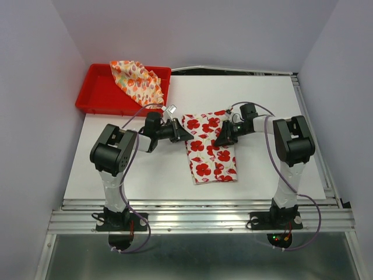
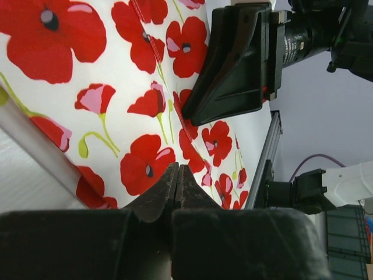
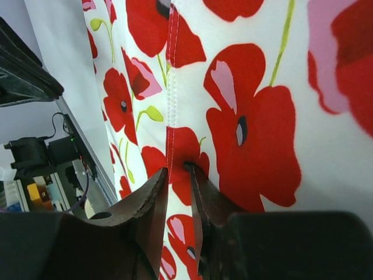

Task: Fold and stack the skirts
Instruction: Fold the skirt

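Observation:
The white skirt with big red flowers [image 1: 211, 151] lies roughly folded in the middle of the table. My left gripper [image 1: 186, 133] sits at its upper left edge. In the left wrist view its jaws [image 2: 178, 169] are pressed together at the flowered cloth [image 2: 116, 70]. My right gripper [image 1: 219, 140] is at the skirt's upper right part. In the right wrist view the jaws [image 3: 178, 169] stand a little apart, with a seamed fold of the cloth [image 3: 262, 116] between them. The cream skirt with small orange marks [image 1: 137, 80] lies bunched in the red tray [image 1: 96, 93].
The red tray stands at the table's back left corner. A metal rail [image 1: 198, 219] runs along the near edge, with both arm bases on it. White walls close in the left, right and back. Purple cables loop beside each arm.

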You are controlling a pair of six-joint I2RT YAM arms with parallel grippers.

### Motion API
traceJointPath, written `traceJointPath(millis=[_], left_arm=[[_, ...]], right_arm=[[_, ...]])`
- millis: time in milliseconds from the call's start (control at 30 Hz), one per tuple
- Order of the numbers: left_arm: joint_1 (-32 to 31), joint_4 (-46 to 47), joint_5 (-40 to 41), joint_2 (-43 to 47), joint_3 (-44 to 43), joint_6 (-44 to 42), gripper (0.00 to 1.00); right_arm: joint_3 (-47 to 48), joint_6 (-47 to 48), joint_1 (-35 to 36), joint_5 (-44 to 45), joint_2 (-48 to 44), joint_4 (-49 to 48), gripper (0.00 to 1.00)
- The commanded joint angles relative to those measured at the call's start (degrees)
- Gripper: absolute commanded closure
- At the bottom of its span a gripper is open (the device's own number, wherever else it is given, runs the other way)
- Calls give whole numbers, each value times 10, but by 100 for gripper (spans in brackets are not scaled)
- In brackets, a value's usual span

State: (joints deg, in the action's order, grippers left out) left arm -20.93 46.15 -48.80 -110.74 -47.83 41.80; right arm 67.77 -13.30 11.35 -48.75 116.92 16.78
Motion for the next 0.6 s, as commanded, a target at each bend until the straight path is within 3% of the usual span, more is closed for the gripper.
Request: traceJointPath(millis=[0,200,367,533,567], left_arm=[[2,61,23,-5,5,21,100],[7,36,65,-33,18,12,100],[5,-68,119,-58,-11,-22,100],[6,-134,141,-71,-38,-32,100],[6,-142,146,-72,-43,-37,100]], right_arm=[[-18,41,4,109,11,29,71],[-20,45,4,111,3,33,71],[-15,63,4,120,-19,50,65],[46,130,4,128,-91,143,37],[56,184,4,133,-106,177,32]])
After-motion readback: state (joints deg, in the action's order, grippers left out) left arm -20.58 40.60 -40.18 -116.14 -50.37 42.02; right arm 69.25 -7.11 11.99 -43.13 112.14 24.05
